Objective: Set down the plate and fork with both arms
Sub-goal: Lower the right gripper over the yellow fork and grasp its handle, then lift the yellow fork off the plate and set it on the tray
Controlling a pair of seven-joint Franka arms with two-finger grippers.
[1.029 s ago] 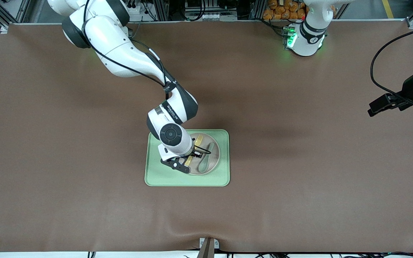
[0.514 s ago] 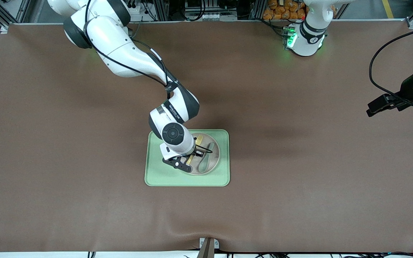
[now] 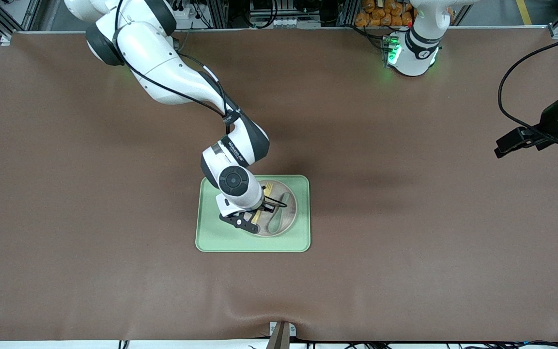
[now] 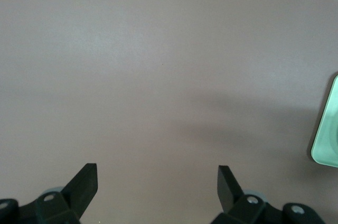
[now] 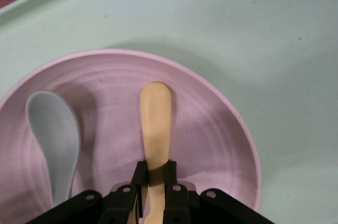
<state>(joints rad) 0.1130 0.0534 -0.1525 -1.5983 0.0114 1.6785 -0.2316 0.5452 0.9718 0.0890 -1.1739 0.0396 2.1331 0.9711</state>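
On the green tray [image 3: 221,237] mid-table I see the plate [image 3: 286,220], right gripper [image 3: 258,212] clamped on the fork [image 5: 155,123] lying in it, spoon [image 3: 279,215] alongside; left gripper [image 4: 157,186] waits wide apart, holding nothing, over bare tabletop [image 3: 405,218] at its own end

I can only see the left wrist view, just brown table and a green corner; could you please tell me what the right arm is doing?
Observer: The right gripper is shut on the yellow fork, down at the plate.
Operator: Thank you. Is anything else on that plate?
Observer: Yes, a grey-green spoon lies beside the fork.
Operator: And where does the plate sit?
Observer: On the green tray in the middle of the table. Your left gripper hangs open over bare table toward the left arm's end, waiting.
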